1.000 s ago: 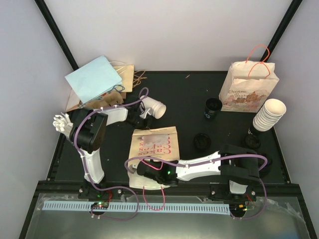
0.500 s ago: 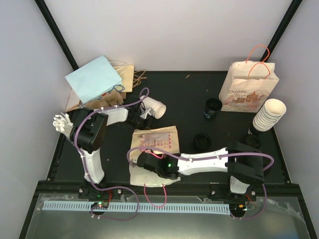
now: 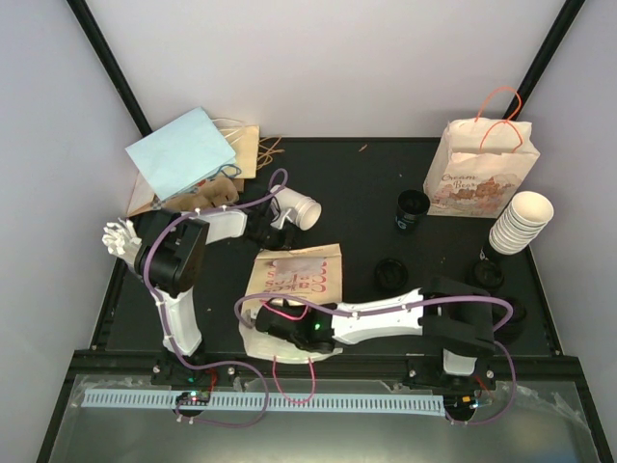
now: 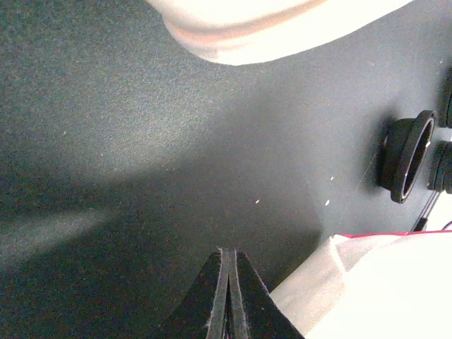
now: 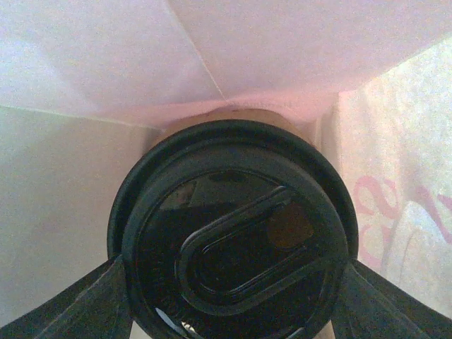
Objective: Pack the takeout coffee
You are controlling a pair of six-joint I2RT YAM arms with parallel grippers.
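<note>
Overhead, right claw (image 5: 229, 311) hidden in bag (image 3: 301, 273), its wrist view shows lidded cup (image 5: 233, 233) clamped, left claw (image 4: 227, 282) together

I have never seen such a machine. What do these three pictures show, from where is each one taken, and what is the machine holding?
The machine is two robot arms bolted to a black table. Each arm ends in a two-finger gripper. The wide picture looks down from above. The other two come from small cameras on the wrists.

On the table are a printed paper bag standing open, a white cup on its side, a stack of paper cups, black lids and a standing bag with red handles.

The right gripper holds a black-lidded coffee cup inside the open bag. The left gripper is shut and holds nothing.
</note>
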